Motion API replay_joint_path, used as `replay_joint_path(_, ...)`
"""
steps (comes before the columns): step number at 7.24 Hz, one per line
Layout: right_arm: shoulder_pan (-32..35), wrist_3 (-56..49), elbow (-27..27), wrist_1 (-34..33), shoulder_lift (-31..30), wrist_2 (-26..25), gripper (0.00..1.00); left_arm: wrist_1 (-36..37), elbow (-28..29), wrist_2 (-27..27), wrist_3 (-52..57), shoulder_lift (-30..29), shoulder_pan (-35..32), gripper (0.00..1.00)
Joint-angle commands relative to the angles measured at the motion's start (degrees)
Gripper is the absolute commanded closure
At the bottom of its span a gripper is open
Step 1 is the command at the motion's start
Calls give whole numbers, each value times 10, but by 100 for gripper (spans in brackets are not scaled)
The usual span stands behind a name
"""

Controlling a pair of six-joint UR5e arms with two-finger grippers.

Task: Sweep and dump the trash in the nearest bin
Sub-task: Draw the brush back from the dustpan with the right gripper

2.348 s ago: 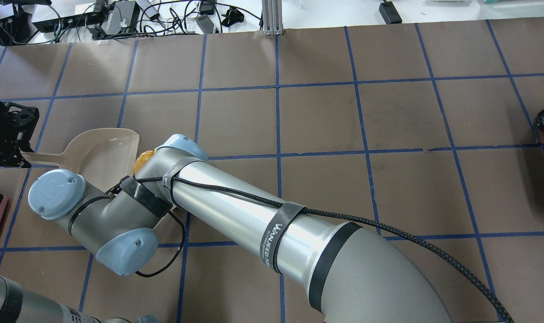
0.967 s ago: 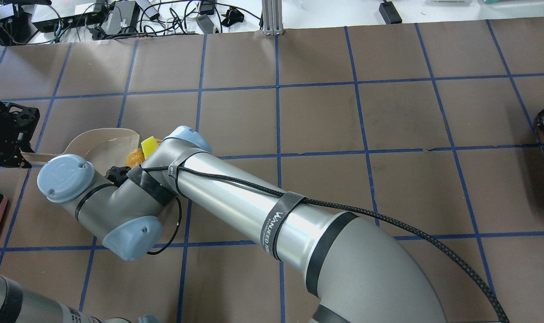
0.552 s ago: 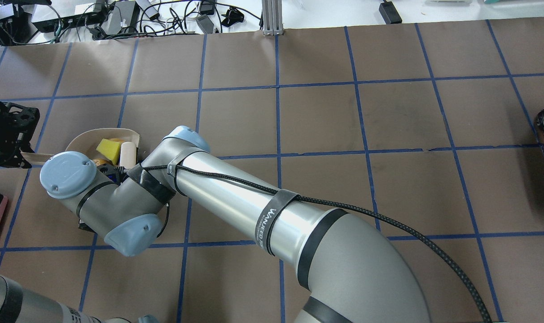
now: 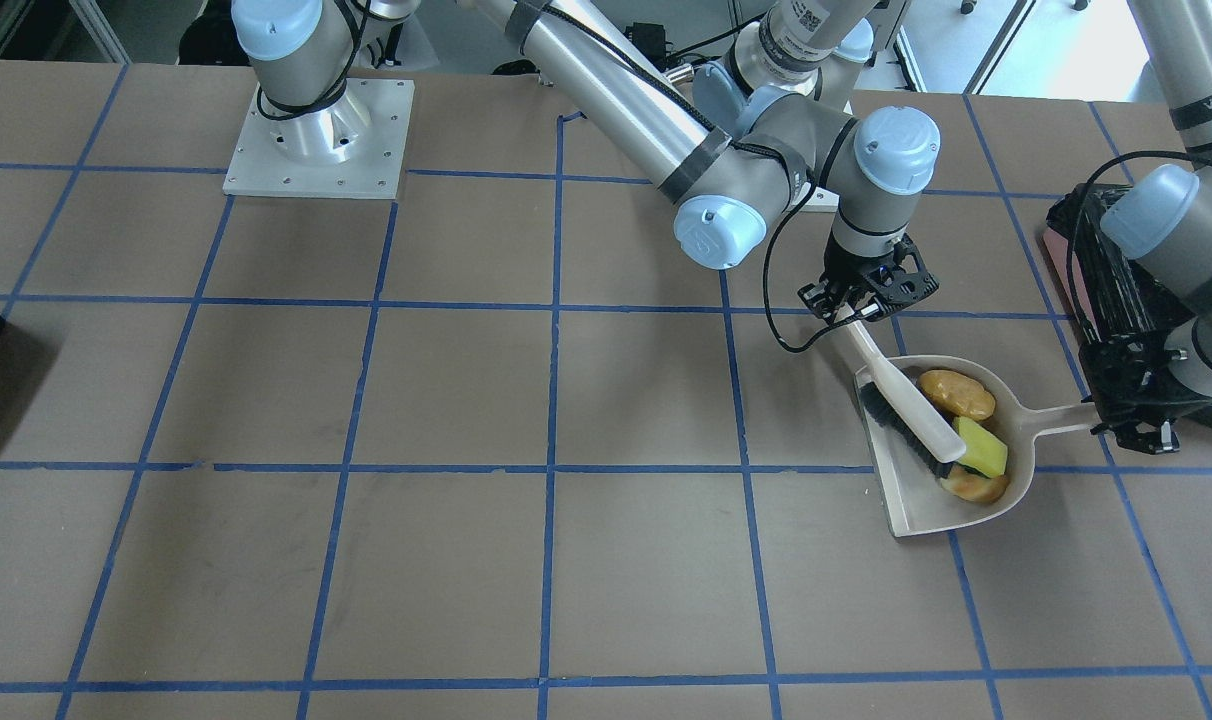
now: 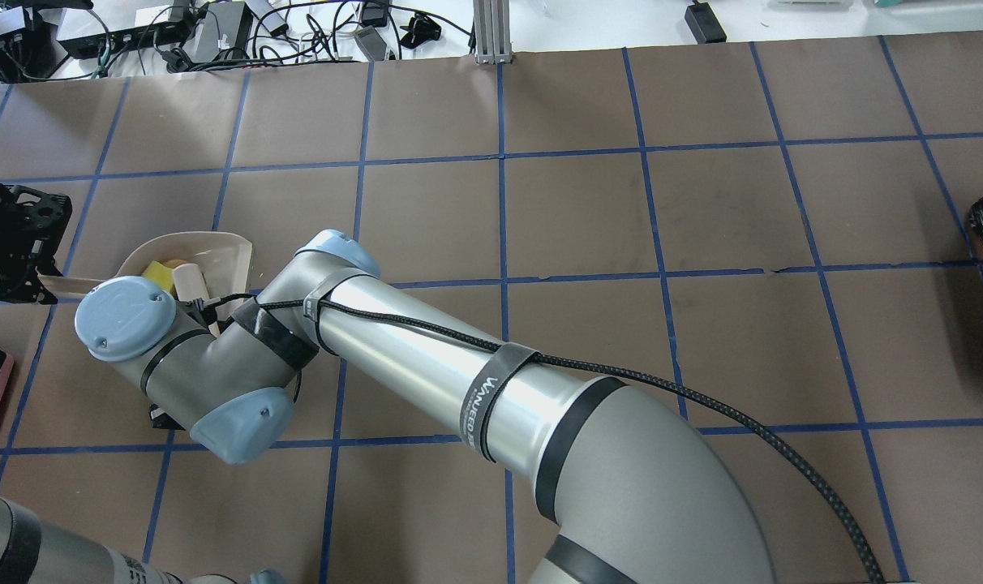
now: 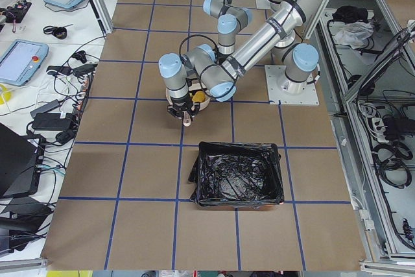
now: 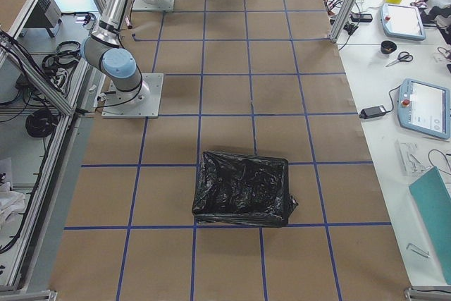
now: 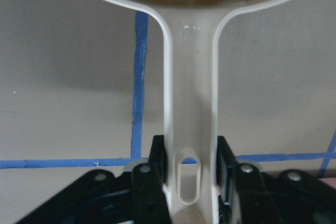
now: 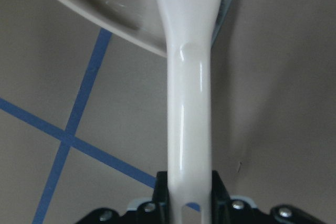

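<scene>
A white dustpan (image 4: 908, 506) lies on the table and holds the trash: a golden-brown lump (image 4: 956, 393), a yellow-green foam block (image 4: 982, 448) and a tan pastry piece (image 4: 974, 487). My left gripper (image 8: 190, 167) is shut on the dustpan's handle (image 8: 190, 103). My right gripper (image 9: 189, 188) is shut on the white handle of a brush (image 4: 911, 405), whose head rests inside the pan against the trash. The pink bin with the black bag (image 6: 237, 173) stands just behind my left gripper (image 4: 1116, 420).
A second black-bagged bin (image 7: 243, 188) stands at the table's other end, far from the pan. My right arm (image 5: 427, 365) reaches across the table's middle. Cables and boxes lie beyond the far edge (image 5: 216, 32).
My right gripper pushed the brush into the pan, and the trash moved from the pan's mouth deeper in, toward the handle. The left gripper and pan stayed put.
</scene>
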Motion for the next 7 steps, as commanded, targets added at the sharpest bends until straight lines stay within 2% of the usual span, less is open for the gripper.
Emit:
replay_joint_path(1, -9, 87, 23, 14, -29, -6, 100, 2, 0, 0, -1, -3, 0, 100)
replay_joint_path(2, -20, 140, 55, 13, -57, -6, 100, 2, 0, 0, -4, -5, 0, 100)
replay_joint_path(4, -62, 172, 147, 21, -143, -8, 100, 1, 3, -3, -4, -4, 0, 100)
replay_joint_path(6, -102, 163, 288, 3, -235, -9, 100, -21, 9, -66, -2, 17, 6, 100)
replay_joint_path(7, -120, 164, 350, -3, -279, -40, 100, -55, 24, -90, -5, 20, 14, 100)
